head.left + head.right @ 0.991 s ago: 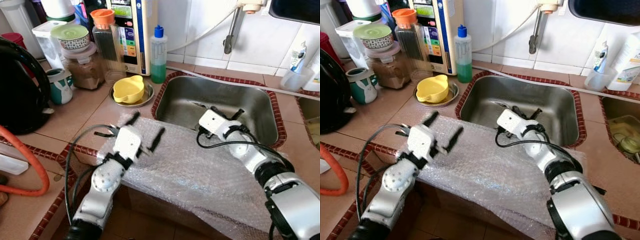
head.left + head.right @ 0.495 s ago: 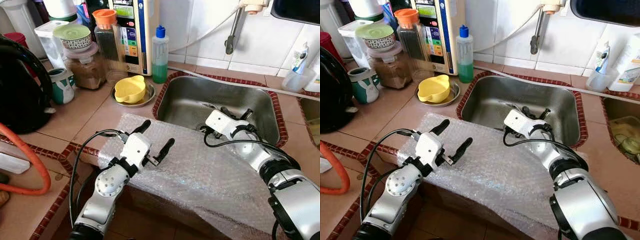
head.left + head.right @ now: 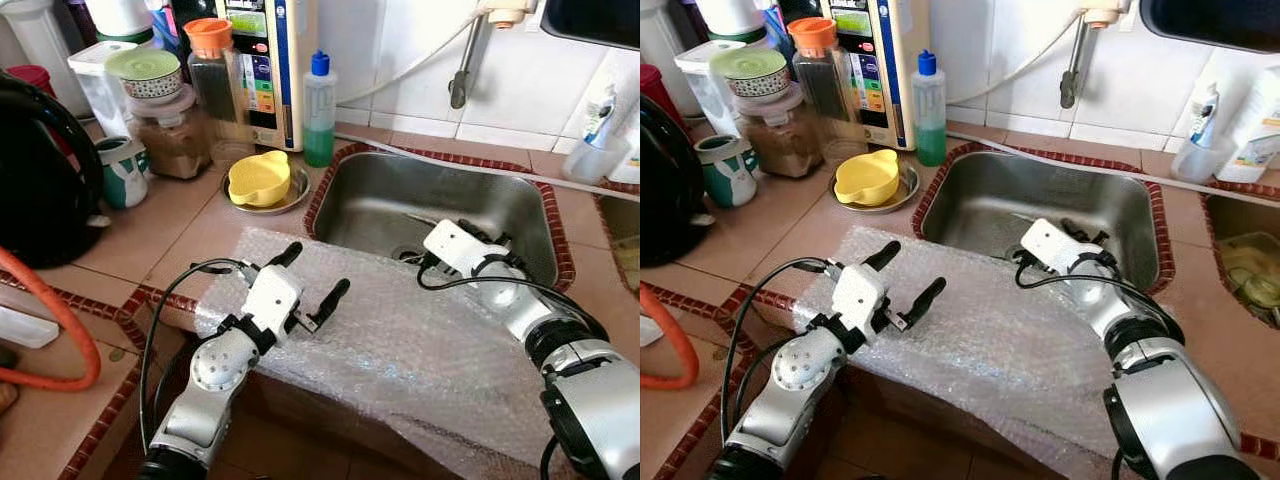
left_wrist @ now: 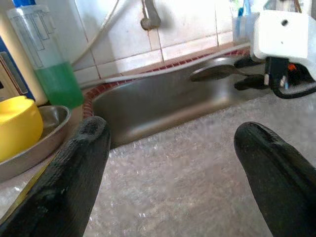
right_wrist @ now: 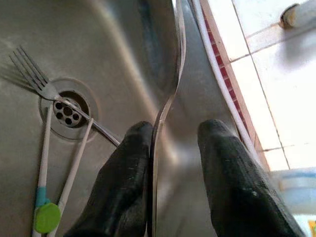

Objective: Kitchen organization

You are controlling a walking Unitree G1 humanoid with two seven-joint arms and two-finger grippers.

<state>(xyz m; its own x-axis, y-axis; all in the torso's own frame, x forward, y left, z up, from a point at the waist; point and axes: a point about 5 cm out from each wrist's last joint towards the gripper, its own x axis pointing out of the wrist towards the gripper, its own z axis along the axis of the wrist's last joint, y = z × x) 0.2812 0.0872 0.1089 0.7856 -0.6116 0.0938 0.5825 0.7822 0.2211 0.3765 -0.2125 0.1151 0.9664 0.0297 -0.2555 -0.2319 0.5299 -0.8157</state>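
1. Left gripper (image 3: 310, 276) hangs over the near left part of the bubble wrap (image 3: 400, 350), fingers spread wide and holding nothing. It has settled lower than a second ago and is moving now, not parked.
2. The bubble wrap covers the counter's front edge and runs up to the near rim of the sink (image 3: 345, 165). Its far edge leaves little bare counter (image 3: 180, 225) for setting things down.
3. Right gripper (image 5: 170, 148) has drawn slightly to the right inside the sink. The wrist view shows a spoon (image 5: 168, 94) lying along one finger (image 5: 131, 168), a gap to the other; released or barely touching, not a firm grasp as judged.
4. On the sink floor a fork (image 5: 37, 84) rests with its tines beside the drain (image 5: 66, 111), and two white sticks cross it. These remain to be cleared.
5. Open room: the sink walls close in on the right gripper; lifting straight up looks the freest way out.
6. Far left corner holds a yellow bowl (image 3: 257, 177) on a metal dish, a green bottle (image 3: 318, 110) and jars, well apart from both arms.
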